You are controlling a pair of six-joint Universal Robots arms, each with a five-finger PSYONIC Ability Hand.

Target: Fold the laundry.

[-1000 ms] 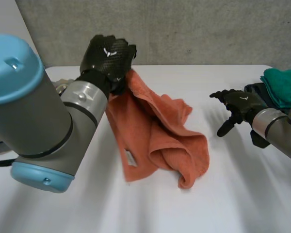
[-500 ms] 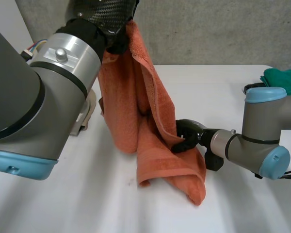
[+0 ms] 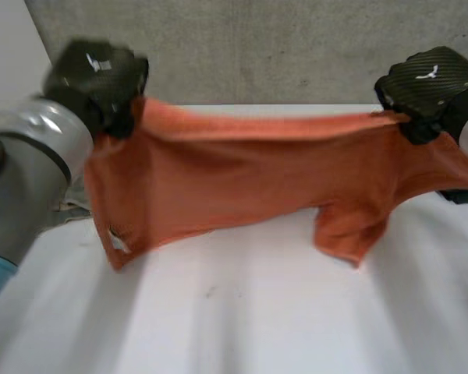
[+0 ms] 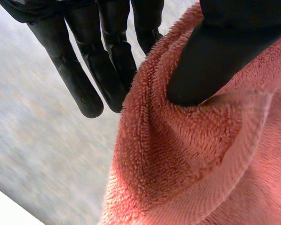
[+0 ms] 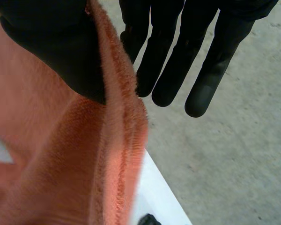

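Observation:
An orange towel hangs stretched between my two hands above the white table, its lower edge sagging toward the tabletop. My left hand pinches the towel's upper left corner; in the left wrist view the thumb presses the towel against the fingers. My right hand holds the upper right corner; in the right wrist view the thumb clamps the towel's hem against the fingers.
A dark object peeks out beneath the towel at the right edge. A grey concrete wall stands behind the table. Bare white tabletop lies in front of the hanging towel.
My right hand closed on the towel's lower part, then swung up and to the right. The left hand moved left. The towel went from a bunched drape to spread wide.

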